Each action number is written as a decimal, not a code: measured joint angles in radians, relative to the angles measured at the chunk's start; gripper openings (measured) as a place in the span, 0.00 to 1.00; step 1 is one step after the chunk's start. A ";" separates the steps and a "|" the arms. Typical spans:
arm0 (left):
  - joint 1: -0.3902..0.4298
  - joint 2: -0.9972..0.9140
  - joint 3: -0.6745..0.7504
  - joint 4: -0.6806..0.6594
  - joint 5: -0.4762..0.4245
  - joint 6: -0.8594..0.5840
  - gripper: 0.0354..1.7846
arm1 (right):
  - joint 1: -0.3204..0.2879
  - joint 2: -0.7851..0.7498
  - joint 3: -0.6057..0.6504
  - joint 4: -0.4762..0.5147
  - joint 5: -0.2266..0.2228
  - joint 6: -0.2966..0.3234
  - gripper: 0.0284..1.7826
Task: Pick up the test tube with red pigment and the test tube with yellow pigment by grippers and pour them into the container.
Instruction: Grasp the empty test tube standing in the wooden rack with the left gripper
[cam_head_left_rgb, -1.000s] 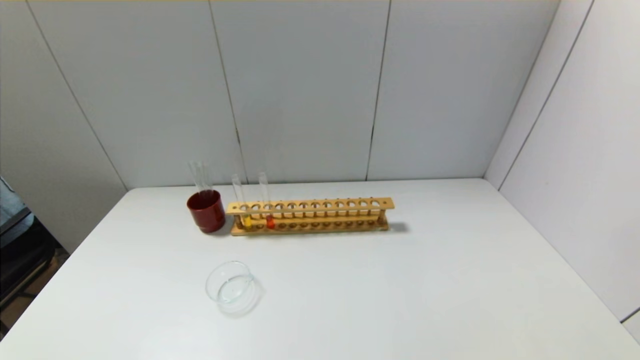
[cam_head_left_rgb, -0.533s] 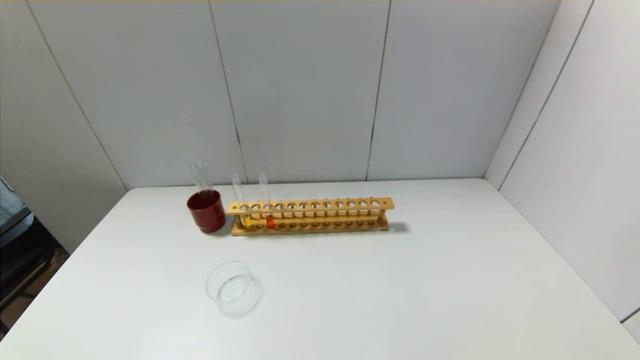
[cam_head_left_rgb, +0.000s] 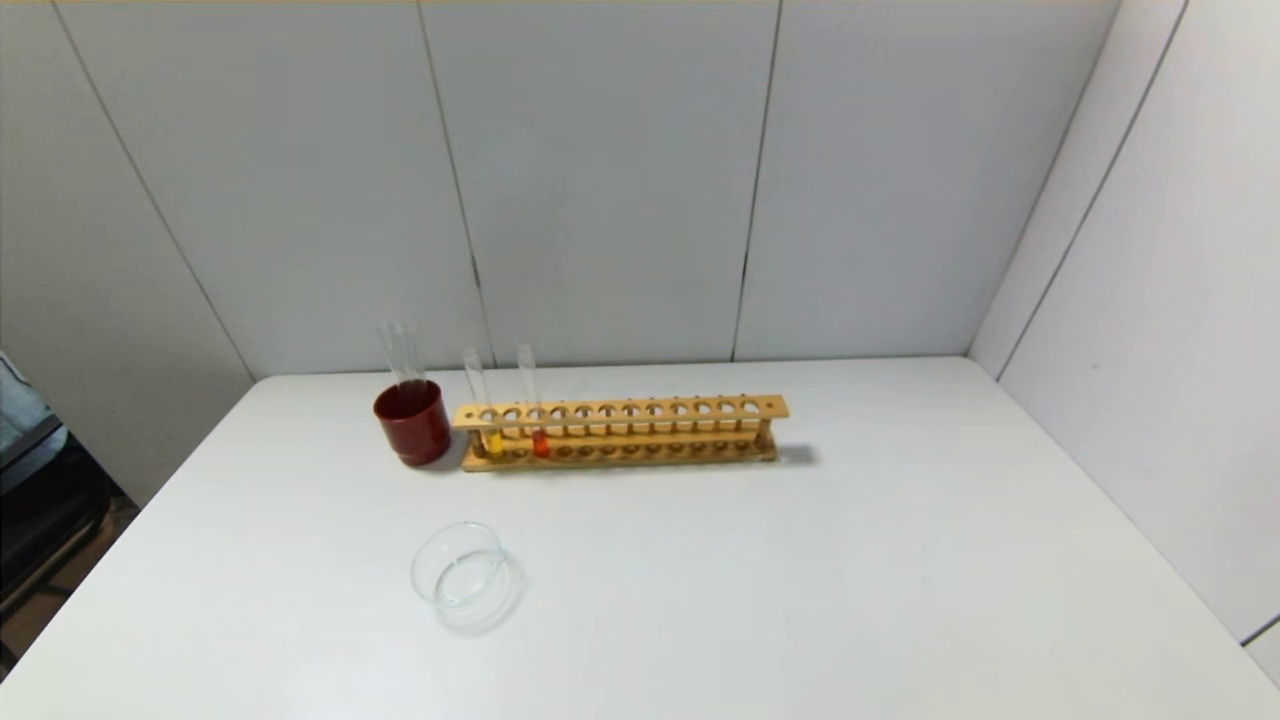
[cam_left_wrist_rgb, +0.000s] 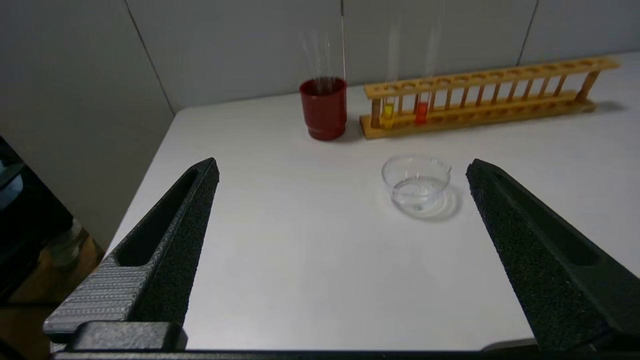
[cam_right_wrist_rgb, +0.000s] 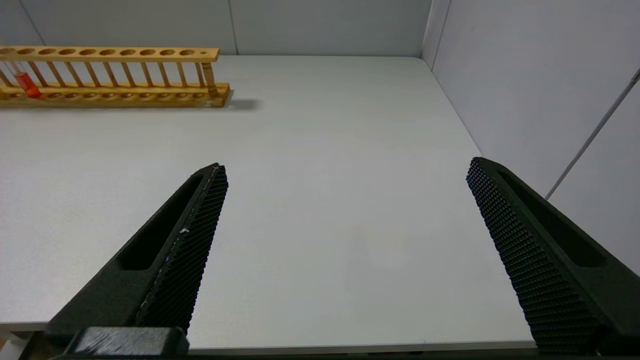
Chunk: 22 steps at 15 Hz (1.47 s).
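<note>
The test tube with red pigment (cam_head_left_rgb: 538, 442) and the test tube with yellow pigment (cam_head_left_rgb: 493, 441) stand upright side by side in the left end of a wooden rack (cam_head_left_rgb: 620, 431). Both show in the left wrist view, red (cam_left_wrist_rgb: 421, 112) and yellow (cam_left_wrist_rgb: 387, 109). The red one shows in the right wrist view (cam_right_wrist_rgb: 27, 85). The clear glass container (cam_head_left_rgb: 461, 575) sits empty on the table, nearer me than the rack; it also shows in the left wrist view (cam_left_wrist_rgb: 416, 182). My left gripper (cam_left_wrist_rgb: 342, 167) is open and empty, near the table's front left. My right gripper (cam_right_wrist_rgb: 345, 167) is open and empty over the front right edge. Neither shows in the head view.
A dark red cup (cam_head_left_rgb: 412, 422) holding colourless clear tubes (cam_head_left_rgb: 400, 352) stands just left of the rack. The white table (cam_head_left_rgb: 800, 580) is bounded by grey wall panels at the back and right. A dark chair-like shape lies off the table's left edge.
</note>
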 joint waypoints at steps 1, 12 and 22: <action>0.000 0.013 -0.079 0.062 -0.015 -0.005 0.98 | 0.000 0.000 0.000 0.000 0.000 0.000 0.98; 0.000 0.578 -0.536 0.085 -0.321 -0.106 0.98 | 0.000 0.000 0.000 0.000 0.000 0.000 0.98; -0.128 1.153 -0.572 -0.247 -0.306 -0.109 0.98 | 0.000 0.000 0.000 0.000 0.000 0.000 0.98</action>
